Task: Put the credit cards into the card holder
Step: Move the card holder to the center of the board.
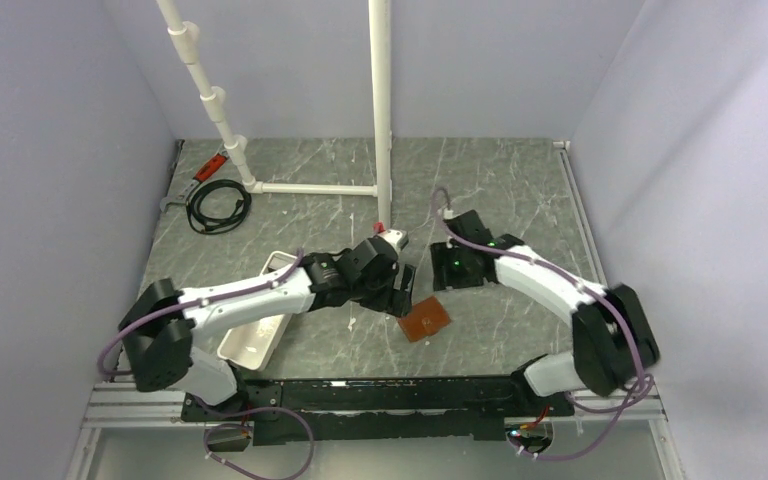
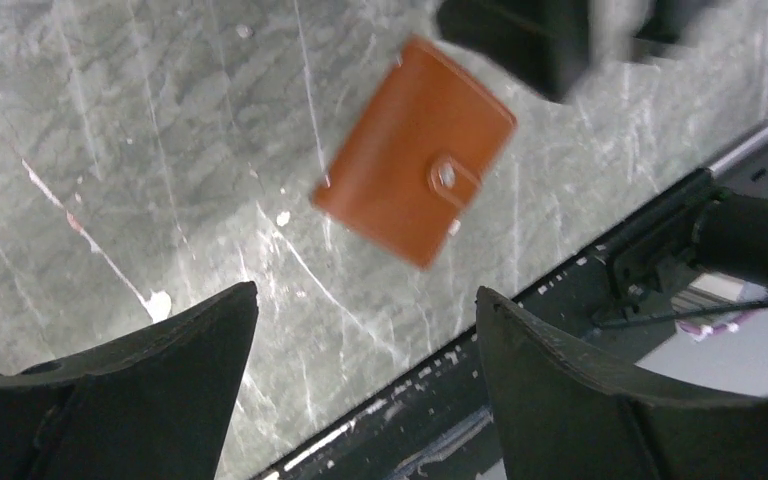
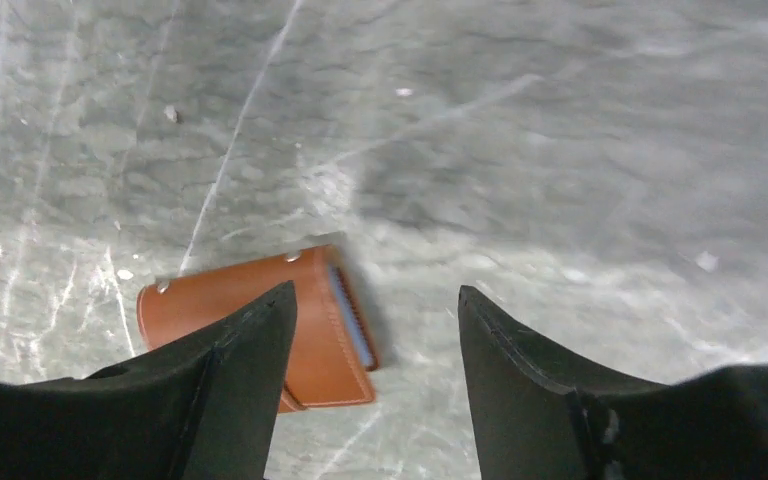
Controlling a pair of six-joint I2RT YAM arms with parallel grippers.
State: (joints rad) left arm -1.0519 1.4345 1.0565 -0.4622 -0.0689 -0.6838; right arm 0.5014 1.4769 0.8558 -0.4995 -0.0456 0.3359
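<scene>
The brown card holder lies closed and flat on the grey marbled table, its snap strap fastened. It also shows in the left wrist view and the right wrist view. A light blue card edge shows along its open side. My left gripper is open and empty just to the left of it. My right gripper is open and empty just above it, one finger in front of the holder. No loose cards are in view.
A long white tray lies at the left under the left arm. A white pipe frame stands at the back. A coiled black cable and a red tool lie at the back left. The black front rail edges the table.
</scene>
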